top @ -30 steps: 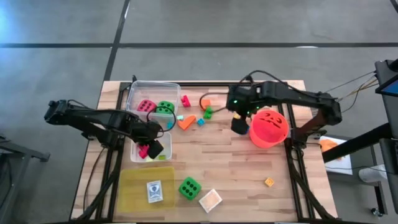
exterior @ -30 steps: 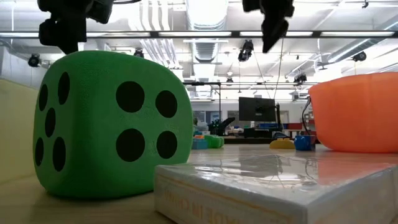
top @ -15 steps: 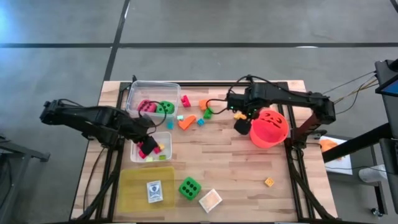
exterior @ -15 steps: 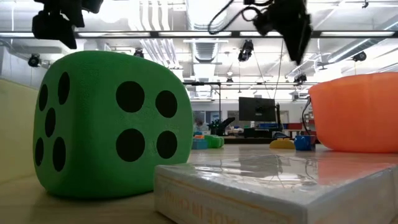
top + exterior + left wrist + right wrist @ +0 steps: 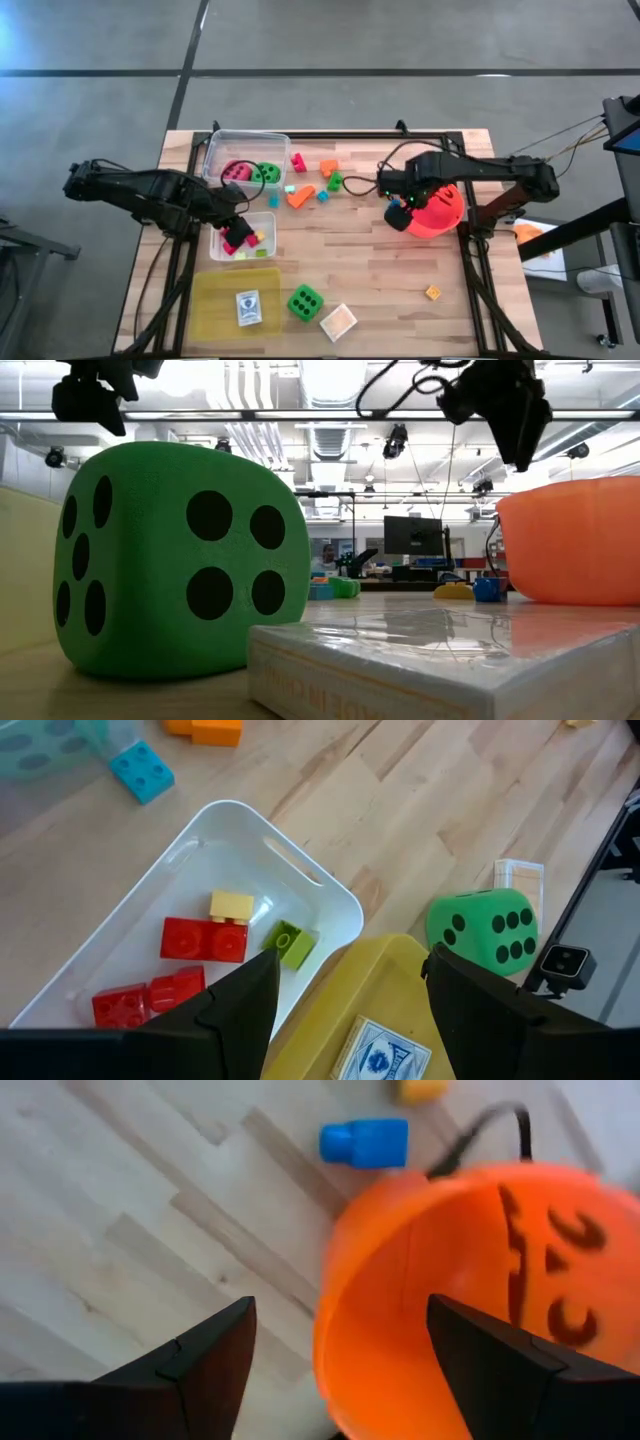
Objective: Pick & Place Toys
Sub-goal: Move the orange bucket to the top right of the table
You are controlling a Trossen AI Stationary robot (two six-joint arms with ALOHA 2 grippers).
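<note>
1. Two grippers are in play, and both stand spread with nothing between the fingers. The left gripper (image 5: 240, 238) hangs over the small white tub (image 5: 330, 900) near the tabletop's left edge; the right gripper (image 5: 398, 213) hangs at the left rim of the orange bucket (image 5: 440, 205) towards the right edge.
2. Loose toys still on the wood lie in a cluster near the far edge, between the arms: an orange block (image 5: 299, 196), a green block (image 5: 334, 182), a pink block (image 5: 298, 161) and a small blue block (image 5: 322, 196). From the right gripper they lie to the left and slightly farther back; that arm looks the nearer one.
3. The orange block is wedge-like, its long axis slanting across the tabletop, so a pinch across its short side seems the likelier fit.
4. Near the front edge sit a green die (image 5: 304, 301) with black dots, soft-looking and rounded at the corners, a flat boxed card pack (image 5: 338, 321) just beside it, and a small yellow block (image 5: 432, 292) well apart to the right.
5. Inside the white tub are hard, glossy studded bricks: red ones (image 5: 204, 939), a yellow one (image 5: 231, 906), a lime one (image 5: 293, 942). The clear tub (image 5: 222, 145) at the far left corner holds a pink die (image 5: 236, 171) and another green die (image 5: 266, 173).
6. A yellow tray (image 5: 215, 300) carries one boxed card (image 5: 248, 307) pack.
</note>
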